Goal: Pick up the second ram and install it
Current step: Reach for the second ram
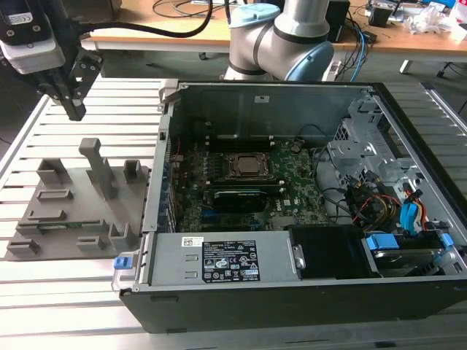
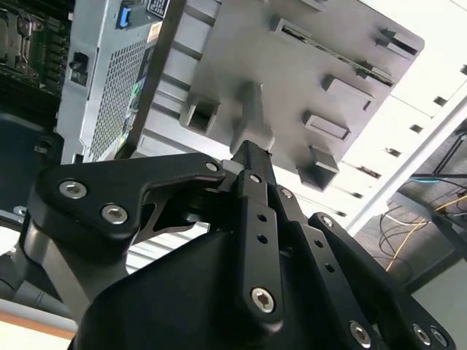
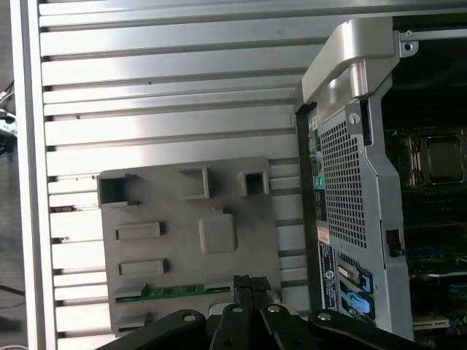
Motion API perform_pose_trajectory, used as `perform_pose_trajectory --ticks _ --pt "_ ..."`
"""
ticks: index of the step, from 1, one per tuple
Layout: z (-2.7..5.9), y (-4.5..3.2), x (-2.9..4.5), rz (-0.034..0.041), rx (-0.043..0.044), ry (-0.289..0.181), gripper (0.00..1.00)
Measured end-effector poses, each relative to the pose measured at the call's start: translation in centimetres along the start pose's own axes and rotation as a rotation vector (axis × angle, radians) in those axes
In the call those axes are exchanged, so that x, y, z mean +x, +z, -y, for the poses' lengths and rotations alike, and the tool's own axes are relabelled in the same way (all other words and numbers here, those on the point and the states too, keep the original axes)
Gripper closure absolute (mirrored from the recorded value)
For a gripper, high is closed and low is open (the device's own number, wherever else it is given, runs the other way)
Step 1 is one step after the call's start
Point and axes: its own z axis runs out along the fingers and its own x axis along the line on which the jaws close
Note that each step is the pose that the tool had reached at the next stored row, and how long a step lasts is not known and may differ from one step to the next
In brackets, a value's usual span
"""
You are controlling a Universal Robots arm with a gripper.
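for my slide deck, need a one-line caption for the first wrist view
Gripper above the grey fixture plate, near the green second ram in its slot, open computer case alongside.

Open black computer case (image 1: pixel 292 313) on a slatted metal bench (image 1: pixel 51 299), green motherboard (image 1: pixel 299 182) inside, silver power supply (image 1: pixel 175 259) at its near wall, grey slotted holder (image 1: pixel 69 208) beside the case, wooden desk (image 1: pixel 168 33) behind.

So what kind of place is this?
Likely a robotics lab or workshop: a robot arm stands behind an open computer case on a slatted metal table, with a cable-strewn wooden desk beyond.
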Motion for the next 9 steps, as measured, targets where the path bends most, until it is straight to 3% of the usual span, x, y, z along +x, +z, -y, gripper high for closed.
perform_pose_trajectory --ticks 2,5,9 --pt "0.03 0.00 0.44 0.0001 -0.0001 0.000 0.89" --pt "0.14 -0.02 1.80 0.0001 0.0000 0.000 0.89" --pt "0.19 -0.04 2.50 0.0000 -0.0001 0.000 0.89"
